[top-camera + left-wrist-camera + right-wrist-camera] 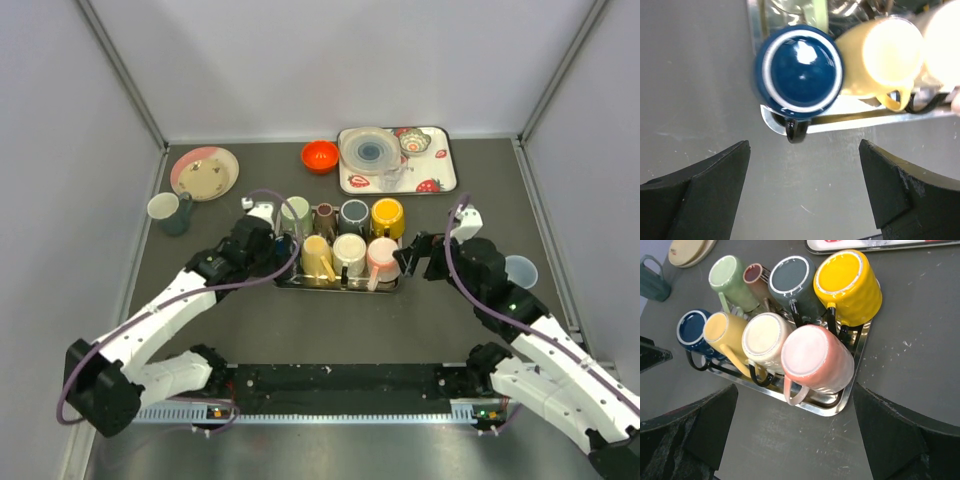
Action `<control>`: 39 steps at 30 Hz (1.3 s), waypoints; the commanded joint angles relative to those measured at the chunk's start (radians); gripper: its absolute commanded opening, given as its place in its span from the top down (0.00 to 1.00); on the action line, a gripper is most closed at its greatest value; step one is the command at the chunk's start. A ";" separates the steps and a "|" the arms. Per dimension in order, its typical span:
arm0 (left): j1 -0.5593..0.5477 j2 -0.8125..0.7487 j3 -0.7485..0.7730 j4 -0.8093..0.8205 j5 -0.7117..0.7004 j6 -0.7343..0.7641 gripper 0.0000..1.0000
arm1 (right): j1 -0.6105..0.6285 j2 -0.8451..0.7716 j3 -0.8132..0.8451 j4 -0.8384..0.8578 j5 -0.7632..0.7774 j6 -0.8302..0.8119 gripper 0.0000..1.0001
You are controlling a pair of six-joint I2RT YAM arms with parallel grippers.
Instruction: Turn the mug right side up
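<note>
A metal tray (340, 284) holds several upside-down mugs in two rows. The dark blue mug (802, 67) stands at the tray's left front corner with its black handle (796, 131) over the tray edge. It also shows in the right wrist view (692, 330). My left gripper (804, 152) is open and empty just short of that handle; in the top view it (283, 242) hides the blue mug. My right gripper (794, 412) is open and empty, just to the right of the pink mug (817, 360) at the tray's right end (382, 256).
On the tray are also pale yellow (317, 256), cream (349, 250), green (295, 210), brown (325, 213), grey (353, 213) and yellow (388, 217) mugs. A plate (205, 172), teal mug (181, 214), orange bowl (320, 156), strawberry tray (440, 185) and clear cup (520, 270) stand around.
</note>
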 commanded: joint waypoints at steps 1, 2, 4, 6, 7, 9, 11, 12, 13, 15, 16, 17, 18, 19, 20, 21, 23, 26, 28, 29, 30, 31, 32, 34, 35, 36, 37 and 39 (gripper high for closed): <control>-0.098 0.075 0.079 -0.085 -0.096 0.050 0.06 | -0.007 0.037 0.059 -0.001 0.007 -0.005 0.02; -0.101 0.109 0.087 -0.091 -0.098 0.047 0.08 | -0.007 0.050 0.064 -0.004 0.001 -0.005 0.02; -0.101 0.138 0.104 -0.112 -0.098 0.040 0.13 | -0.007 0.063 0.076 -0.012 -0.006 -0.003 0.02; -0.101 0.160 0.110 -0.112 -0.098 0.040 0.16 | -0.008 0.070 0.082 -0.015 -0.012 -0.002 0.02; -0.101 0.166 0.110 -0.109 -0.101 0.044 0.18 | -0.007 0.072 0.084 -0.018 -0.012 -0.002 0.02; -0.101 0.189 0.113 -0.114 -0.121 0.047 0.19 | -0.007 0.072 0.084 -0.020 -0.012 -0.002 0.02; -0.101 0.218 0.118 -0.122 -0.143 0.039 0.23 | -0.007 0.072 0.084 -0.021 -0.013 -0.002 0.02; -0.101 0.229 0.124 -0.125 -0.143 0.039 0.25 | -0.007 0.073 0.084 -0.023 -0.013 -0.002 0.02; -0.101 0.249 0.127 -0.122 -0.144 0.037 0.30 | -0.007 0.073 0.084 -0.023 -0.013 -0.005 0.02; -0.101 0.266 0.138 -0.117 -0.137 0.040 0.33 | -0.007 0.075 0.082 -0.024 -0.012 -0.005 0.02; -0.101 0.278 0.141 -0.112 -0.132 0.040 0.35 | -0.007 0.075 0.081 -0.024 -0.012 -0.005 0.02; -0.101 0.286 0.147 -0.100 -0.130 0.042 0.36 | -0.007 0.076 0.081 -0.024 -0.009 -0.006 0.02; -0.101 0.293 0.150 -0.096 -0.126 0.045 0.36 | -0.007 0.078 0.081 -0.026 -0.009 -0.005 0.02; -0.101 0.312 0.153 -0.089 -0.126 0.044 0.37 | -0.008 0.083 0.082 -0.024 -0.007 -0.005 0.02; -0.101 0.322 0.164 -0.086 -0.124 0.042 0.37 | -0.007 0.087 0.084 -0.024 -0.007 -0.006 0.02; -0.101 0.332 0.167 -0.085 -0.126 0.040 0.37 | -0.008 0.089 0.088 -0.026 -0.009 -0.006 0.02; -0.099 0.352 0.176 -0.082 -0.129 0.036 0.39 | -0.007 0.093 0.090 -0.026 -0.009 -0.006 0.02; -0.099 0.368 0.179 -0.071 -0.136 0.037 0.41 | -0.007 0.096 0.091 -0.026 -0.012 -0.008 0.03; -0.099 0.379 0.181 -0.068 -0.144 0.037 0.44 | -0.007 0.095 0.088 -0.026 -0.012 -0.006 0.03; -0.098 0.382 0.179 -0.068 -0.150 0.036 0.45 | -0.007 0.096 0.088 -0.026 -0.010 -0.008 0.03; -0.096 0.382 0.177 -0.066 -0.152 0.034 0.46 | -0.007 0.096 0.087 -0.026 -0.012 -0.008 0.03; -0.095 0.385 0.174 -0.059 -0.152 0.034 0.47 | -0.007 0.098 0.087 -0.027 -0.012 -0.009 0.03; -0.092 0.385 0.171 -0.054 -0.153 0.034 0.47 | -0.008 0.098 0.085 -0.026 -0.010 -0.009 0.03; -0.090 0.393 0.170 -0.049 -0.155 0.031 0.48 | -0.007 0.100 0.084 -0.027 -0.010 -0.008 0.03; -0.089 0.395 0.168 -0.048 -0.161 0.028 0.48 | -0.007 0.103 0.082 -0.028 -0.010 -0.009 0.03; -0.089 0.398 0.168 -0.046 -0.163 0.027 0.48 | -0.007 0.104 0.084 -0.028 -0.012 -0.008 0.02; -0.087 0.398 0.167 -0.039 -0.164 0.024 0.49 | -0.007 0.106 0.082 -0.028 -0.012 -0.009 0.03; -0.086 0.404 0.167 -0.034 -0.169 0.016 0.50 | -0.008 0.106 0.081 -0.027 -0.012 -0.009 0.03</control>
